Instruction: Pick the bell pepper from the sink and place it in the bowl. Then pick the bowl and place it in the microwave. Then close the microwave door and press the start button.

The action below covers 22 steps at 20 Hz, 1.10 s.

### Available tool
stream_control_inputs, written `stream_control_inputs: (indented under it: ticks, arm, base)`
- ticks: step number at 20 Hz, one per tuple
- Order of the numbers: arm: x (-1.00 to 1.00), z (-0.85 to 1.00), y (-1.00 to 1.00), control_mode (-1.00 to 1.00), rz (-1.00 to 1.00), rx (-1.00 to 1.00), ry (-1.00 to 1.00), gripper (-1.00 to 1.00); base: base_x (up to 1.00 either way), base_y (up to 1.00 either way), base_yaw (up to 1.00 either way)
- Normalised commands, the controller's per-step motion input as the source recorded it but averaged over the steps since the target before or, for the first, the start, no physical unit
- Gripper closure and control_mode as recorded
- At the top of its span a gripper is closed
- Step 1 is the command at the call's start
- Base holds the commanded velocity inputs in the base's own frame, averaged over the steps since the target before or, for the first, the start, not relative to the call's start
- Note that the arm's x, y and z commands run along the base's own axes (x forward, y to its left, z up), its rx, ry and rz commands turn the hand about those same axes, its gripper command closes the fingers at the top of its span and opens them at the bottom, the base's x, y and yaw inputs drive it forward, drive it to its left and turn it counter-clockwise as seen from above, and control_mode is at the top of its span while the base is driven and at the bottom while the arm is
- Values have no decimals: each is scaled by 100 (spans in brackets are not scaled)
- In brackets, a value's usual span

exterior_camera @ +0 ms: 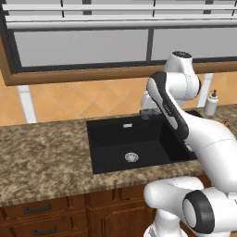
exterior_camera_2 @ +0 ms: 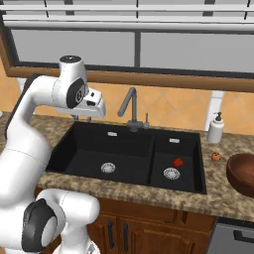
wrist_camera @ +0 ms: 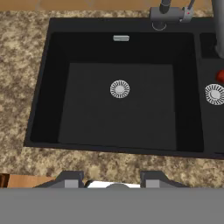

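Observation:
The black two-basin sink [exterior_camera_2: 128, 149] is set into the granite counter. A small red bell pepper [exterior_camera_2: 177, 162] lies in the right basin just above that basin's steel drain [exterior_camera_2: 171, 173]; it also peeks in at the right edge of the hand view as the bell pepper [wrist_camera: 221, 75]. The reddish-brown bowl [exterior_camera_2: 242, 173] stands on the counter right of the sink, cut by the frame edge. My gripper [wrist_camera: 113, 180] hangs open and empty above the left basin [wrist_camera: 120, 100], well left of the pepper. The microwave and its door are out of view.
A dark grey faucet [exterior_camera_2: 130, 106] rises behind the divider between the basins. A white soap dispenser [exterior_camera_2: 216, 129] and a small orange-red fruit [exterior_camera_2: 216, 157] sit on the counter between sink and bowl. Wooden drawers [exterior_camera: 41, 215] run below the counter.

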Motion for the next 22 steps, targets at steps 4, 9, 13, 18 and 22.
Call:
stream_control_inputs:
  ticks: [4,9,13,18,22]
  arm:
    - [-50,-3,-4,-100,0,0,-12,-100]
    - [-100,-30,-43,-100,0,0,0,-100]
    - [-63,-39,-53,-100,-13,0,4,-100]
    - [-1,-12,-82,-100,-34,0,10,-100]
    - [0,-14,-100,-100,-28,1,4,-100]
  base:
    - [0,0,0]
    - [0,0,0]
    - [0,0,0]
    - [0,0,0]
    - [0,0,0]
